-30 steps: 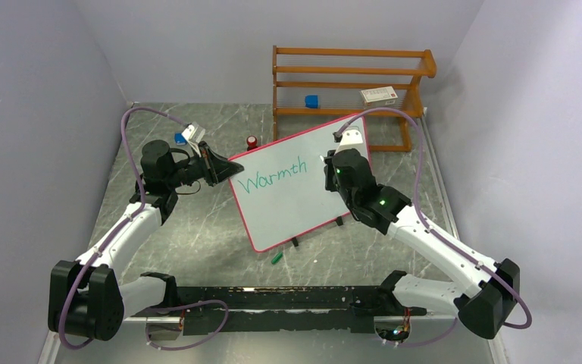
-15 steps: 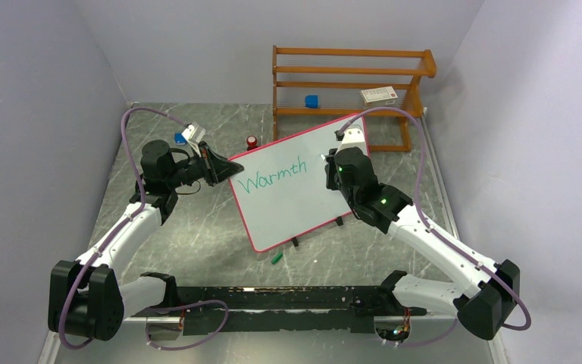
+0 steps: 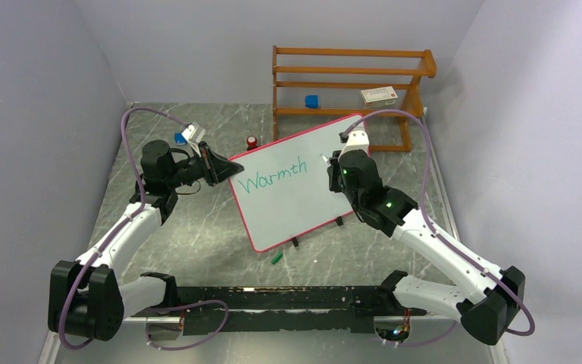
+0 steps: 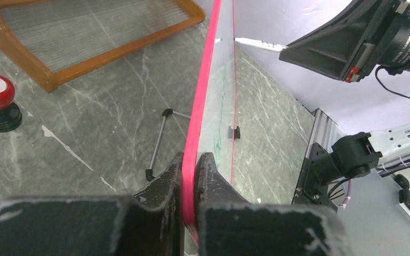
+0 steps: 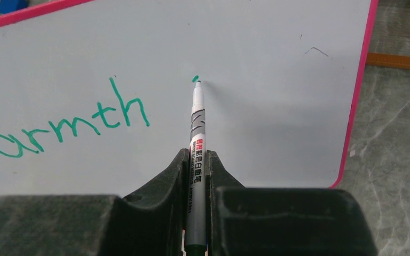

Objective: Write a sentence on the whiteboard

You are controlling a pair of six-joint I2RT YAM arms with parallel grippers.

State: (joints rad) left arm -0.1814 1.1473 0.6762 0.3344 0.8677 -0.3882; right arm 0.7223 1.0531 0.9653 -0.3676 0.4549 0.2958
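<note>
**Top external view: one word down, the next stroke starting on the whiteboard point(image 3: 292, 216)**

The board stands tilted on its small feet at the middle of the table point(image 3: 197, 227), its writing face turned toward the arms. The left gripper point(image 3: 226, 168) sits at the board's 9 o'clock corner. The left wrist view shows its jaws clenched on the pink frame, one finger on each face of the edge.

The right gripper point(image 5: 196, 156) works from the board's 3 o'clock side, its jaws grasping a marker point(image 5: 197, 125) by the barrel. The green word "Warmth" point(image 3: 274, 179) runs across the upper part of the board. In the right wrist view the marker tip appears to rest on the white surface at about 2 o'clock from the final "h", with a small green dab point(image 5: 195, 79) right at the nib. A green cap point(image 3: 276, 258) lies on the table at the board's 6 o'clock.

The step in hand looks like the opening stroke of a second word, so the sentence is far from finished. The next move likely calls for light, even pressure through the nib and strokes led toward 3 o'clock, where the space before the frame is limited. The left grip needs to brace the board so it does not swing or tip back.
</note>
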